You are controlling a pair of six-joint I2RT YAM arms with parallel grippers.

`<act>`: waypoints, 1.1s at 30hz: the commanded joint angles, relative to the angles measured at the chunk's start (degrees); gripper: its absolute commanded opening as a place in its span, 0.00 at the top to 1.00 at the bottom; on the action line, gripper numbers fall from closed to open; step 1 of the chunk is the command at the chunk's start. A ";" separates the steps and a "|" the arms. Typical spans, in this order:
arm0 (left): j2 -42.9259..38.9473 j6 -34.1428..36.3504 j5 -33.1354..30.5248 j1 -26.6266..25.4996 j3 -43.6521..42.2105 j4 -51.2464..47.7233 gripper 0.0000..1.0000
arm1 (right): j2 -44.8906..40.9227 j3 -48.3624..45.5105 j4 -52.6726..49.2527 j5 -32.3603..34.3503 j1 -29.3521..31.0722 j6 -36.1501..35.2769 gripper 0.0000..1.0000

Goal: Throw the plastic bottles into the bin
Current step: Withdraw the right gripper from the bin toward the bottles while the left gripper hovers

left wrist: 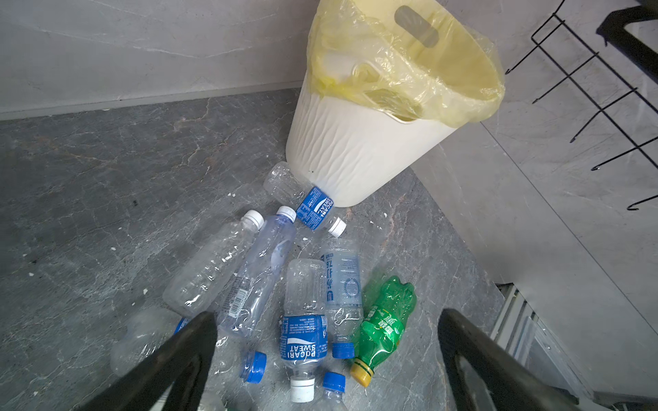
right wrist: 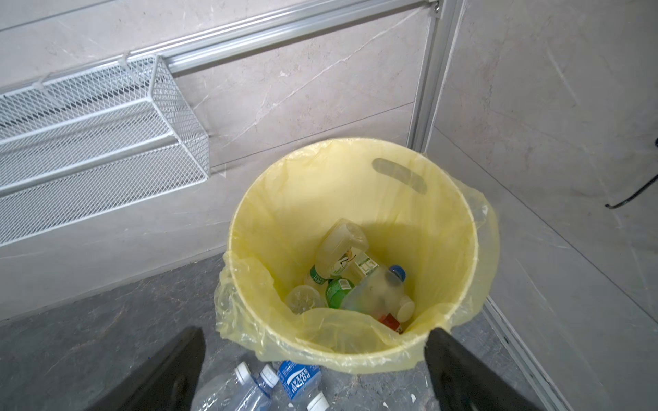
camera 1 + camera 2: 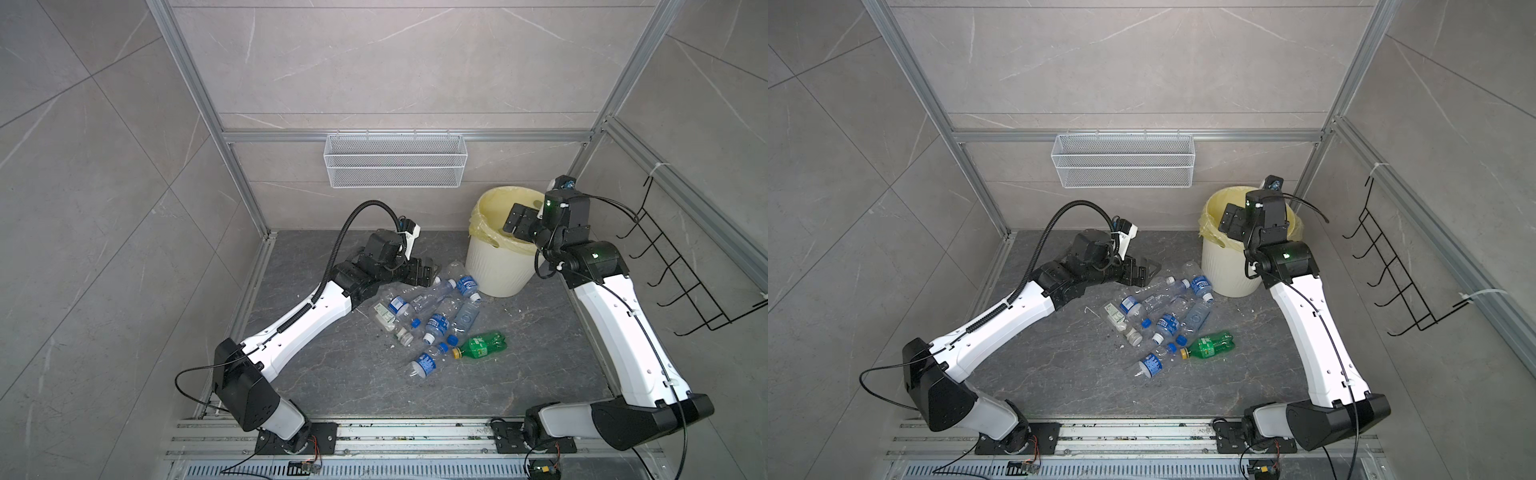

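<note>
Several plastic bottles point(image 3: 436, 320) lie in a loose pile on the dark floor, mostly clear with blue labels. A green bottle point(image 3: 482, 345) with a yellow cap lies at the pile's near right edge. My left gripper point(image 1: 327, 315) hangs open well above the pile's back left side, holding nothing. The cream ribbed bin point(image 3: 494, 270) with its yellow bag stands at the back right, and one blue-labelled bottle point(image 1: 315, 210) rests against its base. My right gripper point(image 2: 315, 332) is open and empty above the bin's near rim point(image 2: 356, 350). Several bottles point(image 2: 356, 284) lie inside the bin.
A white wire mesh basket point(image 3: 395, 160) hangs on the back wall. A black wire rack point(image 3: 685, 270) sticks out from the right wall beside the right arm. Aluminium frame posts point(image 3: 195, 83) and tiled walls close in the floor on three sides.
</note>
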 commanded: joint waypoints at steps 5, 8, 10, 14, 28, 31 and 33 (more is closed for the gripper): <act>0.70 -0.34 -6.11 0.28 1.11 -2.61 0.00 | -3.16 -6.23 -1.64 -3.73 3.18 1.57 0.00; 0.73 -1.40 -6.44 0.27 1.09 -2.92 0.00 | -5.73 -9.98 -2.27 -0.76 6.26 1.37 0.00; 0.78 -2.23 -6.60 0.29 1.29 -3.58 0.00 | -7.28 -12.91 -2.92 1.35 8.65 1.62 0.00; 0.19 -6.55 -5.56 0.42 0.85 -5.61 0.00 | -9.57 -18.92 -4.92 6.52 14.33 3.64 0.00; -6.53 -19.31 1.76 2.31 -19.80 3.39 0.00 | -14.03 -47.62 -2.20 3.32 19.37 20.64 0.00; -5.68 -20.75 3.52 2.31 -21.58 5.24 0.00 | -14.40 -50.68 -1.16 1.45 19.35 22.84 0.00; -5.12 -21.31 4.58 2.31 -22.31 6.24 0.00 | -14.33 -52.12 -0.96 1.03 19.36 23.98 0.00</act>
